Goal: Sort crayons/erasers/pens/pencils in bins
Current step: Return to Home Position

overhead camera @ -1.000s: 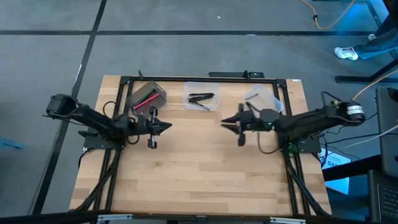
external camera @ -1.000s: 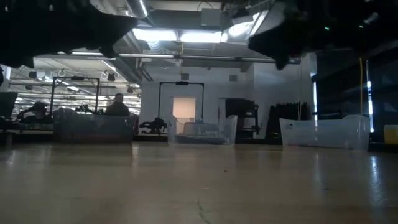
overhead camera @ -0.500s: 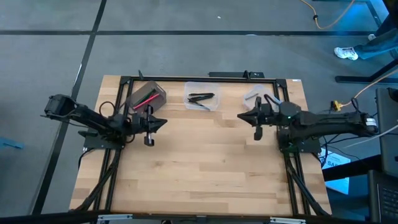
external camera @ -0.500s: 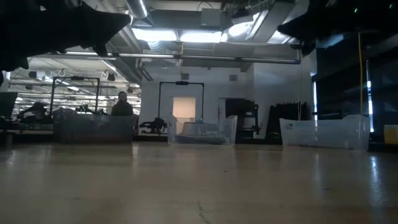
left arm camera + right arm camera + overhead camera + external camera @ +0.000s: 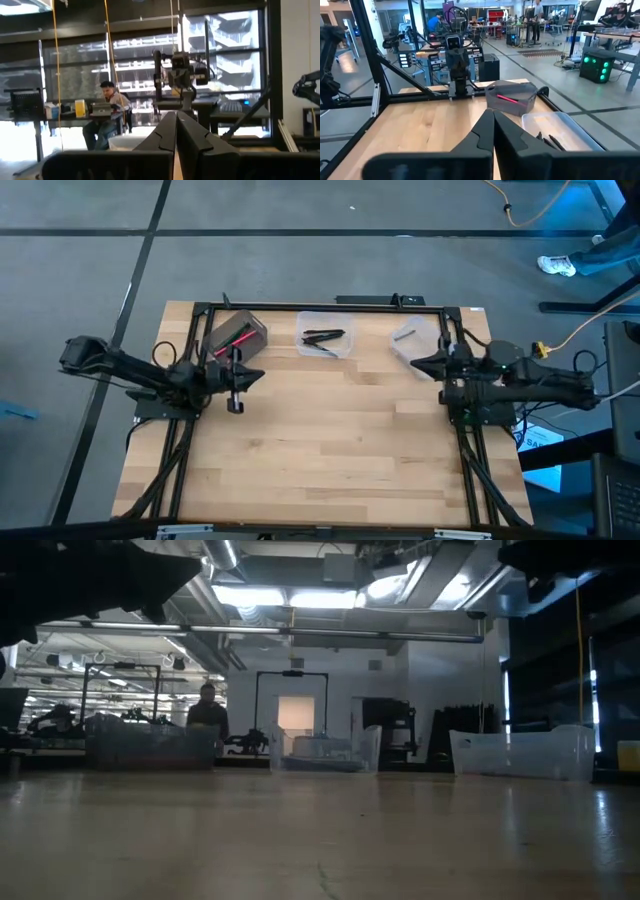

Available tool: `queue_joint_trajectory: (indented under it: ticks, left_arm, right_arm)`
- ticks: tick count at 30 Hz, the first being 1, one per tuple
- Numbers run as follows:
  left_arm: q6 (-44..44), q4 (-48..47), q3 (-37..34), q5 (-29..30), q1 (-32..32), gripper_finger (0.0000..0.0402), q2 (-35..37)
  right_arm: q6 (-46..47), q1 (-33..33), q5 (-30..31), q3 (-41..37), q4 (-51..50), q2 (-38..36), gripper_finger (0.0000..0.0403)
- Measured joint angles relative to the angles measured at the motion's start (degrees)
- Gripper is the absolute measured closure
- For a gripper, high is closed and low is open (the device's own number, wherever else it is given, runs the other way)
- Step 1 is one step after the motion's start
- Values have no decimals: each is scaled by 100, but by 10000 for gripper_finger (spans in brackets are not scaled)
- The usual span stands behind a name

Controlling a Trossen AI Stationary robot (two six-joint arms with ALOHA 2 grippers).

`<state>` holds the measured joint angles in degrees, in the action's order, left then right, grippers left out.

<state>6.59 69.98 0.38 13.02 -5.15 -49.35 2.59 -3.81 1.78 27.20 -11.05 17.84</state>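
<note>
Pulls the right gripper (image 5: 418,363) back from the middle of the surface (image 5: 320,450) to its right edge; draws the left gripper (image 5: 257,375) slightly leftward.

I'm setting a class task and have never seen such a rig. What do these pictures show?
It is a robot with two dark arms at a wooden table. One picture looks straight down, one looks level across the tabletop, and two come from cameras on the wrists. Along one edge stand three bins: a grey box holding red sticks, a clear square tub holding dark sticks, and a clear rounded tub. The left end effector and right end effector are both shut, holding nothing.
</note>
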Motion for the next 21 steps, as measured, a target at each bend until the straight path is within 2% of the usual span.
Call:
queue_joint_trajectory:
  ticks: [8,13,21]
  left_arm:
    - [-18,-938,2,0,0,396,377]
    - [-64,-1316,2,-68,-65,400,373]
    - [-142,-1404,2,-68,-249,398,375]
  right_arm:
    - [31,0,-5,-515,-87,-635,396]
    - [36,1,-594,-946,276,-813,393]
    - [-131,0,-730,-1400,539,-1224,392]
